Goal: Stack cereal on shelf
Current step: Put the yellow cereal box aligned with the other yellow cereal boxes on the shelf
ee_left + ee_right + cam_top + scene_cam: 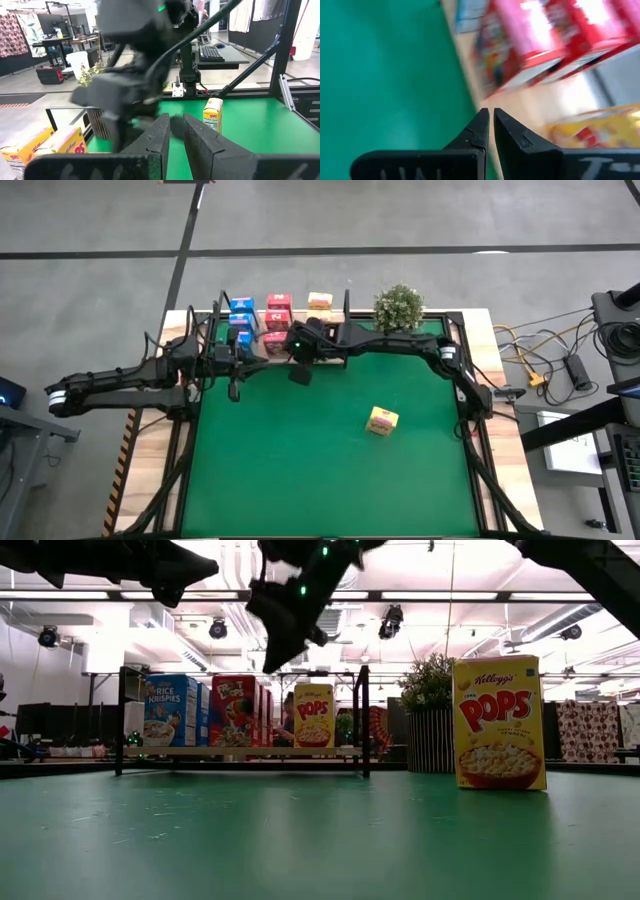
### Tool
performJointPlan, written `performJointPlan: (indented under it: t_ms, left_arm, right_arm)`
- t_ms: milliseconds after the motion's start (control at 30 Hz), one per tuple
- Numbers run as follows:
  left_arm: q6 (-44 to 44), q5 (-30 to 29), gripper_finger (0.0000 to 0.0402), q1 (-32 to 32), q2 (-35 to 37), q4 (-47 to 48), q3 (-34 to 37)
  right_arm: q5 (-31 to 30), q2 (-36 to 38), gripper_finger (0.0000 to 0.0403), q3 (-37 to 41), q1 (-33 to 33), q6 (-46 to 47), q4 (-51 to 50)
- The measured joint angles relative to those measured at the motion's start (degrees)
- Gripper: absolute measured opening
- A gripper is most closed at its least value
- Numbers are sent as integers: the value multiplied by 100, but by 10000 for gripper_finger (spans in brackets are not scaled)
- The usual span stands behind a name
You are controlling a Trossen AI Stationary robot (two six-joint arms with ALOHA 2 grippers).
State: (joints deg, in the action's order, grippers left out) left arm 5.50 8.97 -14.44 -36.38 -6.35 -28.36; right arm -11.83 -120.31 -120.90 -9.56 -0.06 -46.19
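— Cereal first: where's the one that matters?

— One yellow box (382, 421) stands alone out on the green mat (300, 470), upright in the low view, well apart from the shelf (290, 338) at the mat's far edge. The shelf holds blue boxes (241, 318), pink-red boxes (278, 315) and two yellow boxes (319, 302).

— Which claw is nearer?

— I'd say the right gripper (300, 374). It hangs just in front of the shelf, near the pink-red boxes, and the lone box lies toward the mat's right-hand middle, on that arm's side. The left gripper (234, 388) sits farther off, by the blue boxes.

— Fingers?

— Right ones nearly together, holding nothing. Left ones a narrow gap apart, also empty.

— Box's long axis?

— Vertical, so I'd judge a sideways grasp across its narrow width suits.
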Motion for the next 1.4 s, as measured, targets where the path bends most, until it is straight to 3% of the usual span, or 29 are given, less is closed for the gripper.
performJointPlan:
  t_ms: [333, 600, 700, 833, 1033, 1200, 1400]
  left_arm:
    - [0, 0, 36, -1, -7, 14, 0]
    - [-2, 0, 36, 0, -7, 21, 0]
    - [-23, 0, 36, -1, -7, 24, 0]
    - [-48, 2, 36, -2, -7, 29, 0]
    - [-48, 2, 36, -1, -7, 40, 0]
    - [-46, 2, 36, -1, -7, 41, 0]
    - [-46, 2, 36, -1, -7, 39, 0]
  right_arm:
    - [1492, 7, 18, -803, 708, 694, -2765]
    - [1478, 175, 45, -705, 1343, 1700, -4037]
    - [1260, 358, 80, -607, 1557, 1938, -4053]
    - [513, 717, 137, -323, 1868, 2110, -4050]
    - [-405, 1471, 210, 764, 2496, 2585, -3710]
    - [-943, 2155, 248, 1848, 2913, 3239, -3600]
    - [-951, 3035, 268, 3059, 3155, 4480, -3103]
